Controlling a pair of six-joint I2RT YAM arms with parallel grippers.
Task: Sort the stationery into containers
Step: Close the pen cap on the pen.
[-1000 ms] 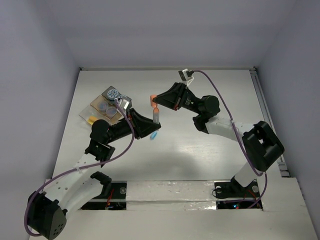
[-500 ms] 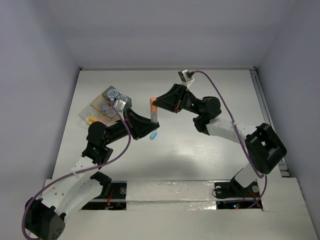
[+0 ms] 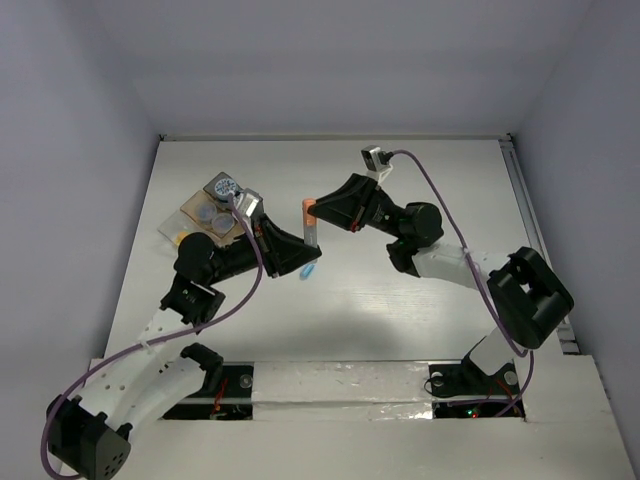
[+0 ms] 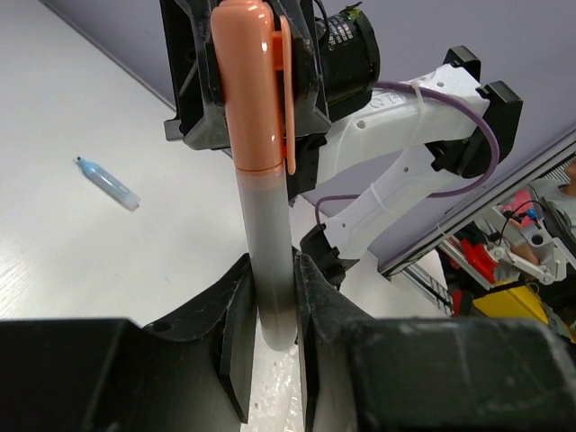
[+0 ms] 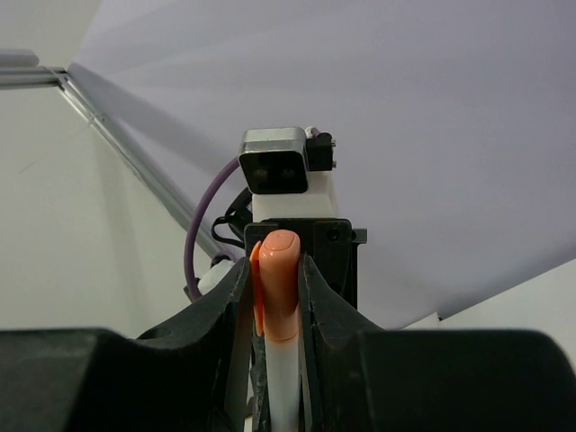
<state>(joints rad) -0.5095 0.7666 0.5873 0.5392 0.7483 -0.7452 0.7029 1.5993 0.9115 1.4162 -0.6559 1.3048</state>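
An orange-capped pen (image 3: 309, 222) with a grey barrel (image 4: 268, 243) hangs above the middle of the table, held from both ends. My left gripper (image 3: 303, 246) is shut on the barrel's lower end. My right gripper (image 3: 314, 208) is shut on the orange cap (image 5: 281, 279), which sits on the barrel. A short blue pen (image 3: 308, 270) lies on the table just below them, and the left wrist view shows this blue pen (image 4: 106, 183) too. The containers (image 3: 205, 215) are clustered at the back left: a dark grey box (image 3: 222, 187), a tan tray and a clear tray (image 3: 178, 236).
Round patterned tubs sit in the dark box and the tan tray (image 3: 212, 216). A yellow item lies in the clear tray. Grey walls enclose the white table (image 3: 400, 300); a metal rail (image 3: 535, 230) runs along its right edge.
My right gripper has shifted slightly toward the left one, bringing the orange cap down closer against the barrel. Both grips on the pen are unchanged.
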